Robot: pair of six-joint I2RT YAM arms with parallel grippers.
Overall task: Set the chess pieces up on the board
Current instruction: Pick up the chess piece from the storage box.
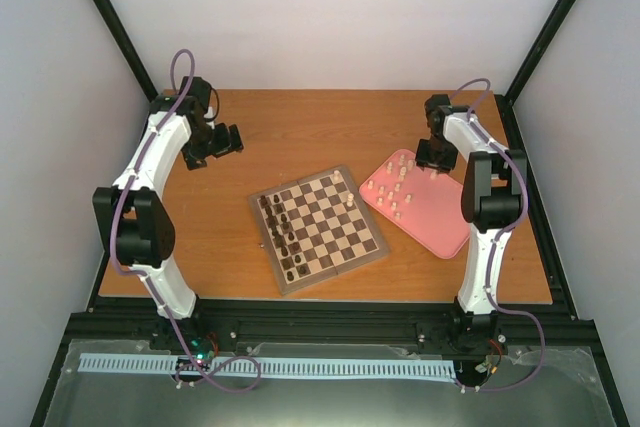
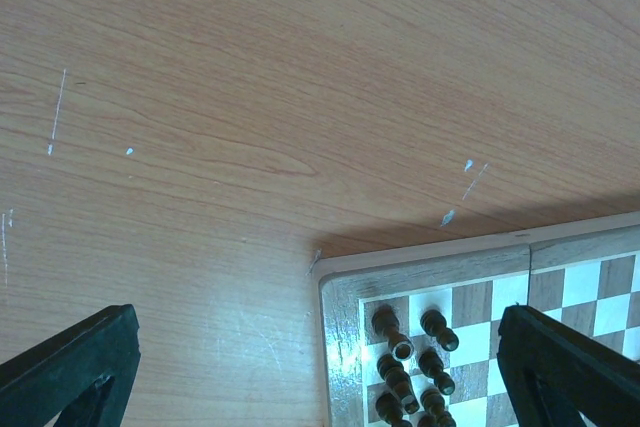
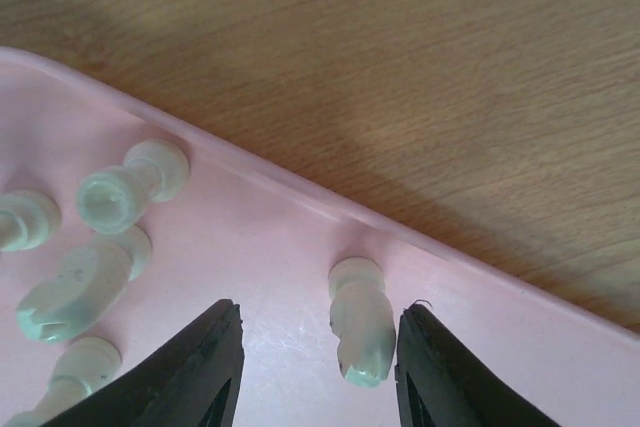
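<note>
Left pincer (image 1: 230, 139) spread wide; right pincer (image 3: 318, 355) half open.

Cream chess pieces (image 1: 388, 191) clustered, right of board (image 1: 335, 232)

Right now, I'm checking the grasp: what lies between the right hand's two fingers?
One pale chess piece, on the pink tray near its rim; the right wrist view shows it.

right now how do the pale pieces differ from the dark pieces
Colour: the pale pieces are cream, the dark pieces deep brown. Place: most of the pale pieces are on the pink tray, the dark pieces on the board. Order: the pale pieces are scattered, the dark pieces lined up in two rows along one edge. Both are small chessmen.
</note>
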